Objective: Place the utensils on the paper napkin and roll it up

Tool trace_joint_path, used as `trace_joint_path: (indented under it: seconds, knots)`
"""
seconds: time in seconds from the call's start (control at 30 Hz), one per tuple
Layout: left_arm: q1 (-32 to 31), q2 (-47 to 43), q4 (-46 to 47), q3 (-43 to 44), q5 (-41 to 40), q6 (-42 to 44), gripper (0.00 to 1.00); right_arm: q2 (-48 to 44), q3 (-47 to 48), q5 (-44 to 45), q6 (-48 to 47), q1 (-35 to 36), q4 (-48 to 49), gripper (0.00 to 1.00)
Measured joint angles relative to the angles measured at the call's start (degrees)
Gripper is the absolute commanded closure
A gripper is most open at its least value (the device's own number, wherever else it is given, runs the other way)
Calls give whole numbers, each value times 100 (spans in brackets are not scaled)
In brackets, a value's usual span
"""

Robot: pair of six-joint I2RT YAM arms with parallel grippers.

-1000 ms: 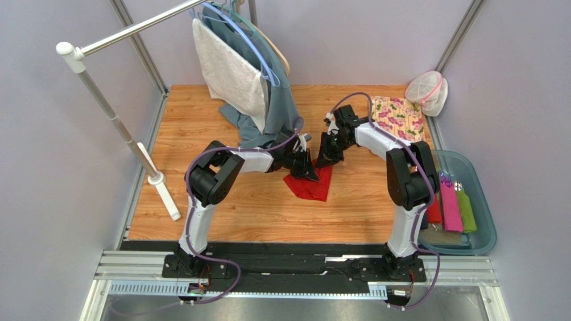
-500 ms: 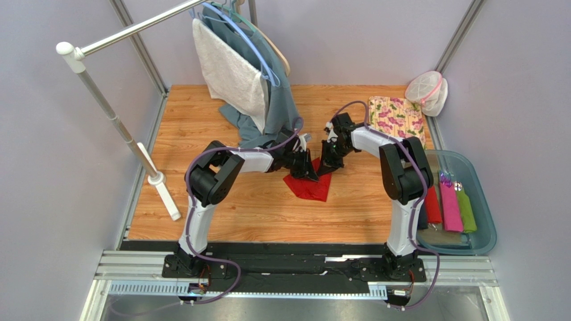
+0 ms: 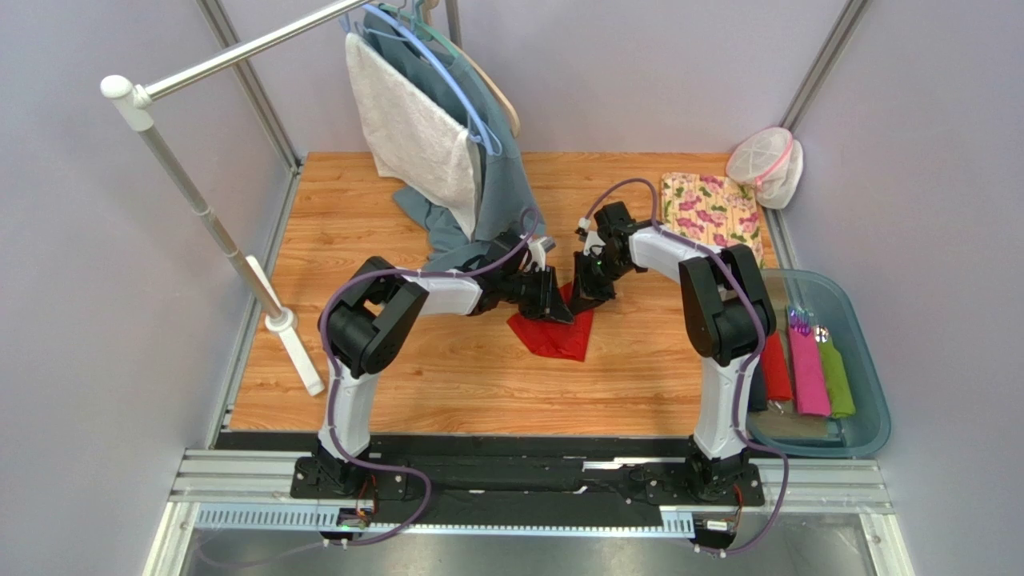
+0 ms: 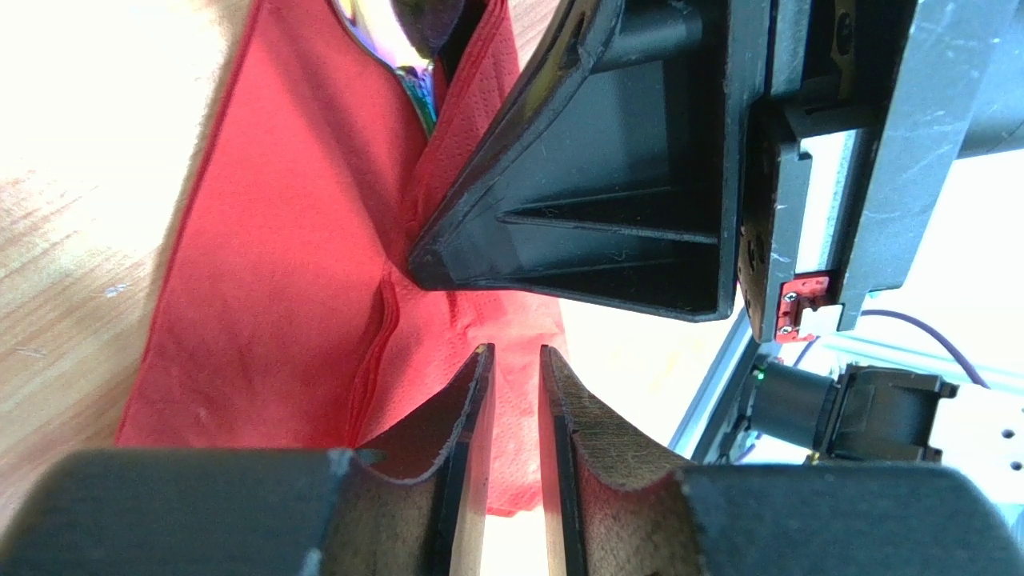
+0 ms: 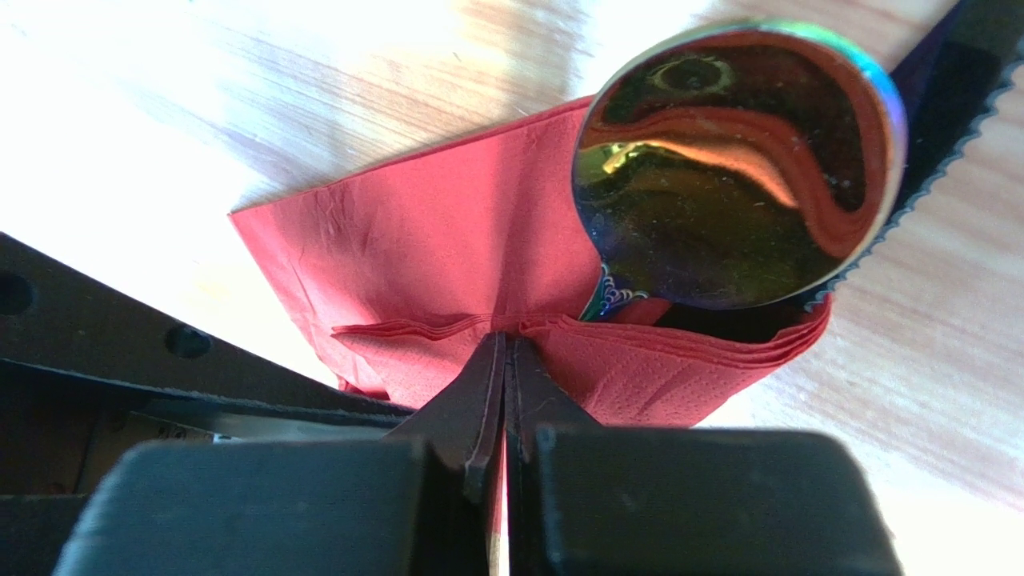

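Note:
The red paper napkin [image 3: 555, 336] lies on the wooden table at its middle, with its far edge folded up. My right gripper [image 3: 585, 292] is at that far edge. In the right wrist view it [image 5: 502, 348] is shut on a pinched fold of the napkin [image 5: 457, 252], which wraps under an iridescent spoon bowl [image 5: 733, 168]. My left gripper [image 3: 547, 300] is just left of it, over the napkin. In the left wrist view its jaws [image 4: 515, 360] stand a narrow gap apart with nothing between them, and the napkin [image 4: 289, 240] lies beyond. The spoon's tip [image 4: 415, 24] shows at the top.
A clothes rack [image 3: 198, 204] stands at the left, with garments [image 3: 457, 144] hanging down to the table behind my left arm. A floral cloth [image 3: 715, 210] and a white mesh bag [image 3: 764, 162] lie at the back right. A bin [image 3: 865, 384] at the right holds pink and green rolls.
My right gripper has moved down a little at the napkin's far edge. My left arm's elbow has shifted slightly left.

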Motion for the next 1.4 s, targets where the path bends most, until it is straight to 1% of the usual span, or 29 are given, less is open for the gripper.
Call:
trace_joint_path:
  seconds: [0.07, 0.1, 0.2, 0.3, 0.33, 0.5, 0.53, 0.6, 0.7, 0.77, 0.8, 1.0, 1.17, 1.33, 1.4]
  knots:
    - [-2, 20, 4, 0, 9, -48, 79, 39, 39, -72, -46, -7, 0, 100]
    - [-2, 50, 9, 7, 9, -68, 83, 59, 63, -111, -68, -11, -4, 100]
    - [0, 214, -55, 20, -20, -118, 90, 92, 107, -186, -118, -17, -2, 100]
    - [22, 304, -260, 127, -28, -120, 95, 94, 127, -225, -144, -42, -20, 93]
    - [22, 306, -352, 177, -57, -109, 96, 94, 140, -243, -144, -59, -20, 89]
    - [28, 308, -584, 282, -138, -101, 98, 85, 398, -505, -70, -175, -133, 82]
    - [28, 308, -608, 295, -146, -101, 98, 79, 485, -584, -59, -203, -155, 76]
    - [28, 308, -643, 310, -157, -98, 98, 31, 656, -732, -31, -260, -210, 74]
    - [28, 308, -651, 315, -160, -98, 98, -129, 752, -898, -9, -308, -315, 75]
    - [28, 308, -654, 315, -160, -98, 98, -208, 752, -938, -7, -321, -385, 77]
    - [28, 308, -654, 315, -162, -98, 98, -219, 752, -940, -4, -319, -417, 82]
    - [28, 308, -656, 315, -162, -96, 98, -219, 732, -839, 9, -273, -586, 94]
    - [28, 308, -656, 315, -162, -94, 98, -116, 710, -656, -68, -214, -579, 97]
    - [28, 308, -656, 315, -162, -76, 98, 243, 431, -470, -153, -177, -531, 98]
    - [28, 308, -664, 315, -155, -66, 97, 369, 361, -610, -142, -162, -498, 99]
